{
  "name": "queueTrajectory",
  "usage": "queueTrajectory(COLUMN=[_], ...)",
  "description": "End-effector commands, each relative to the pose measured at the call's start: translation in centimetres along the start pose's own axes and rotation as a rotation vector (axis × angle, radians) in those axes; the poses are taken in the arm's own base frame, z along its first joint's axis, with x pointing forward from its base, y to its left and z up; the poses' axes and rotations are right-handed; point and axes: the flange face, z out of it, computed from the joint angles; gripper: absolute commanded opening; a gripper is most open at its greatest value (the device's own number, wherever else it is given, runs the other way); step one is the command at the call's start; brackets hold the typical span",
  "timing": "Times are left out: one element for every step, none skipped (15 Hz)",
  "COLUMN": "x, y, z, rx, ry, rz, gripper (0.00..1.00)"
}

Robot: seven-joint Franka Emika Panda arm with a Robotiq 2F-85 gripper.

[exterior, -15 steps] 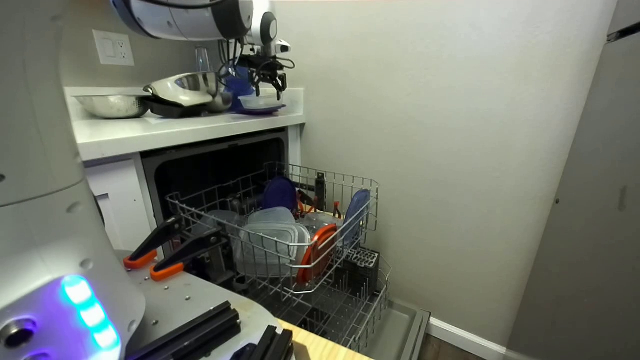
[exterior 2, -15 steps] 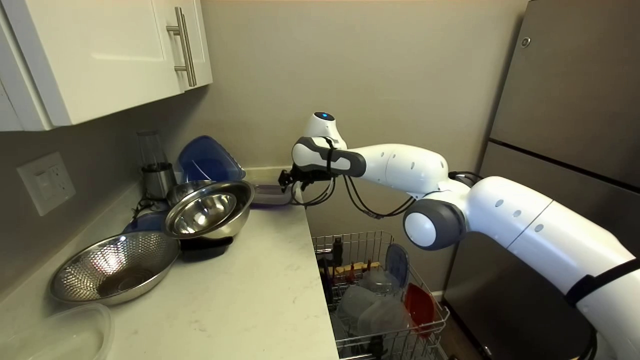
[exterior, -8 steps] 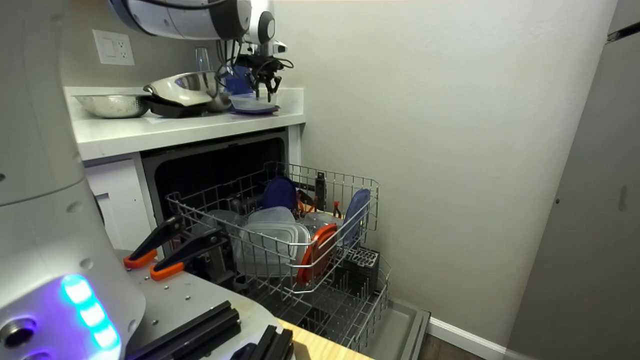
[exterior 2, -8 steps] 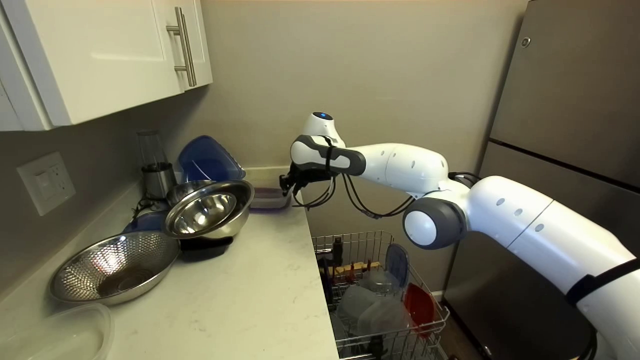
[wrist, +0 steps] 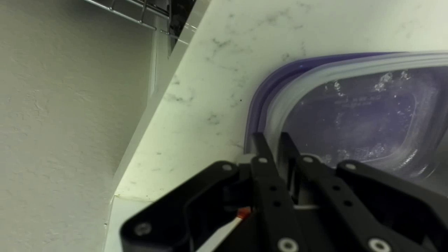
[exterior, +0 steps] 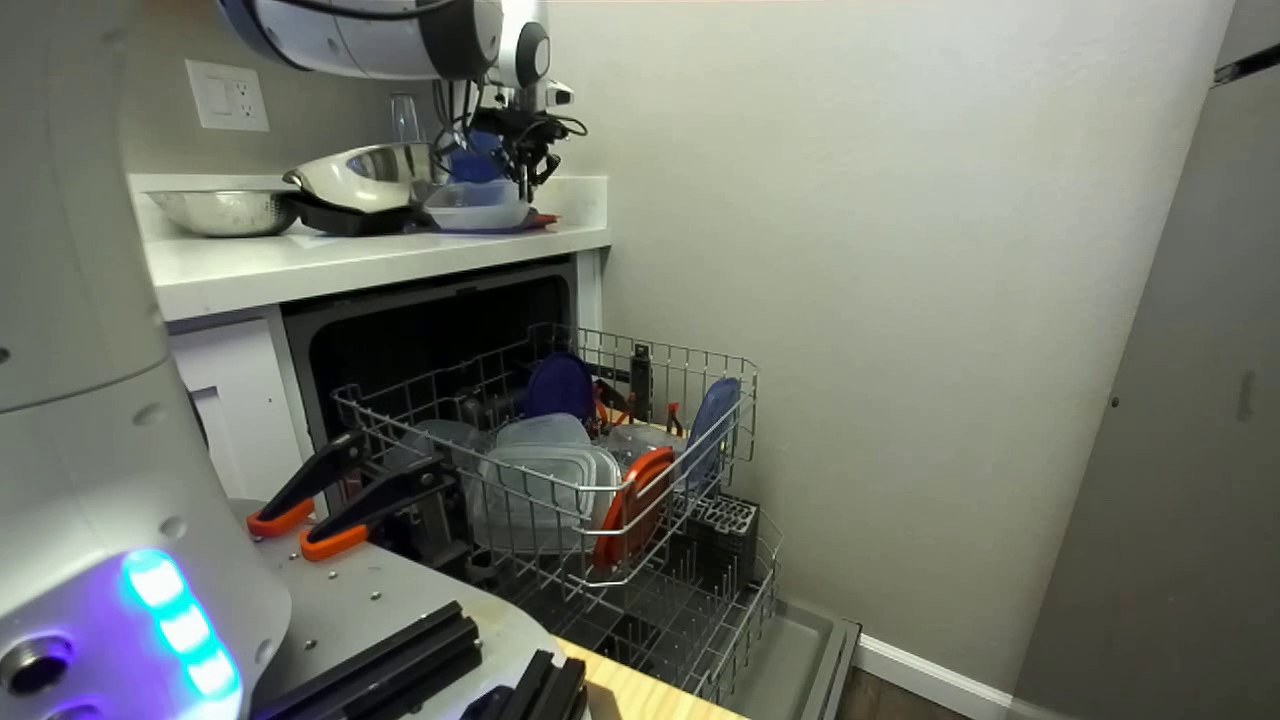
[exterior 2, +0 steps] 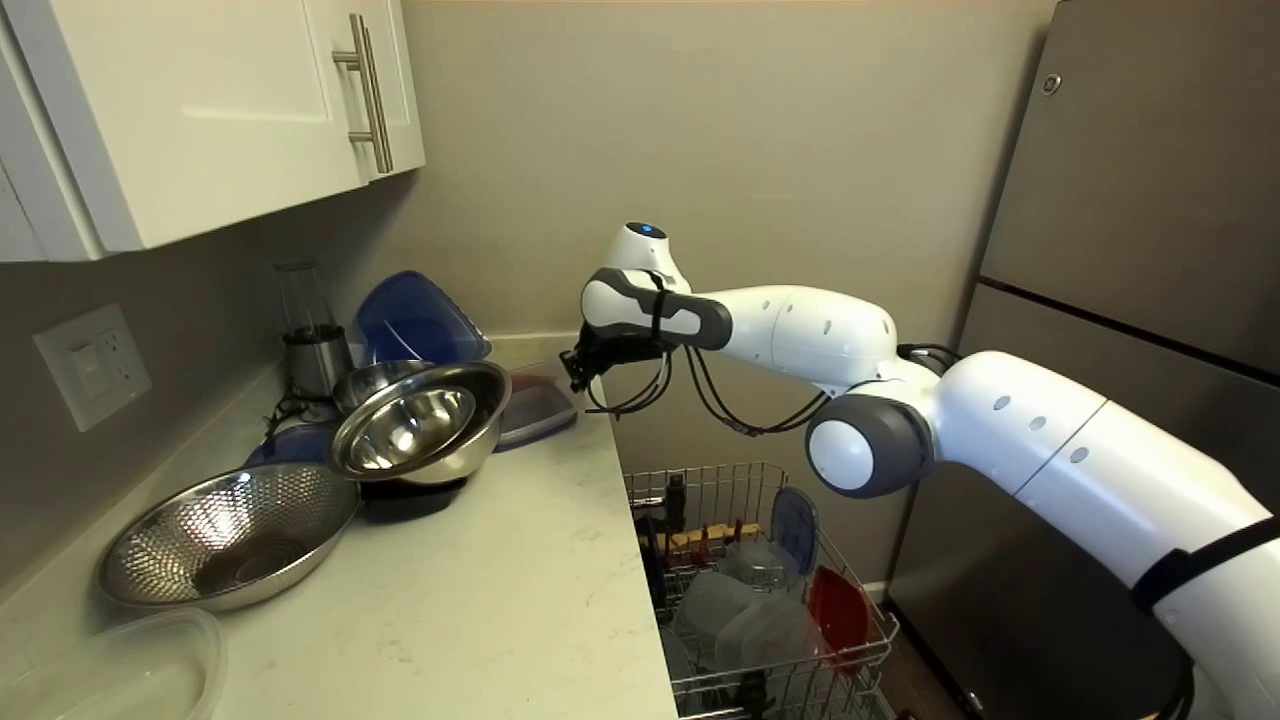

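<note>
Wrist view showed my gripper (wrist: pixel 272 136) in the lower middle of the frame, its black fingers drawn nearly together with the left wall of a clear container (wrist: pixel 353 112) between them. The wall filled the narrow gap, so I had the container pinched at its edge. Most of the clear container lay to the right of the frame's center, and I looked down into it, with whitish glints on its floor. Under it a purple lid (wrist: pixel 257 101) showed along its left and upper sides, resting on the marbled counter (wrist: pixel 206 105). A red edge (wrist: pixel 244 212) showed past my fingers, low in the frame; I could not make out what it belonged to.

In an exterior view the clear container sat at the upper left of center, my fingertips at its right side and steel bowls (exterior: pixel 360 180) to its left. Around the middle of that frame stood a dishwasher rack (exterior: pixel 690 380) with see-through tubs (exterior: pixel 540 490), an orange-red lid (exterior: pixel 635 510) and a dark blue lid (exterior: pixel 560 387) in it.

In an exterior view, too, a perforated colander (exterior 2: pixel 235 535) stood at the left, below the tilted bowls, and a blender (exterior 2: pixel 318 360) and a tilted blue plastic piece (exterior 2: pixel 415 320) stood above them. An open see-through tub (exterior 2: pixel 130 670) lay in the lower left corner, and my white arm (exterior 2: pixel 800 330) reached across the right half of the frame.
</note>
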Motion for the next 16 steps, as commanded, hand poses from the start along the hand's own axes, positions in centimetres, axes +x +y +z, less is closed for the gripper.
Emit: queueTrajectory(x=[0.3,0.4,0.4,0.6,0.8,1.3,1.7,2.3,2.8,3.2,3.5,3.8,3.9,4.0,4.0,3.9], y=[0.1,0.1,0.2,0.4,0.7,1.1,1.6,2.1,2.6,3.0,3.4,3.8,4.2,4.5,4.8,5.1], z=[-1.2,-1.3,-1.4,-1.9,-2.5,-3.7,-5.1,-7.0,-8.7,-10.3,-11.7,-13.2,-14.3,-15.5,-16.3,-17.2], rx=[0.011,0.011,0.007,-0.007,-0.026,-0.062,-0.102,-0.150,-0.192,-0.228,-0.261,-0.290,-0.317,-0.341,-0.363,-0.390], ry=[-0.011,-0.010,-0.009,-0.004,0.001,0.012,0.025,0.044,0.057,0.068,0.076,0.074,0.073,0.061,0.053,0.033], rz=[-0.028,-0.029,-0.030,-0.027,-0.025,-0.024,-0.025,-0.028,-0.035,-0.041,-0.047,-0.051,-0.056,-0.060,-0.066,-0.072], gripper=[0.04,0.05,0.05,0.05,0.05,0.05,0.05,0.05,0.05,0.05,0.05,0.05,0.05,0.05,0.05,0.05])
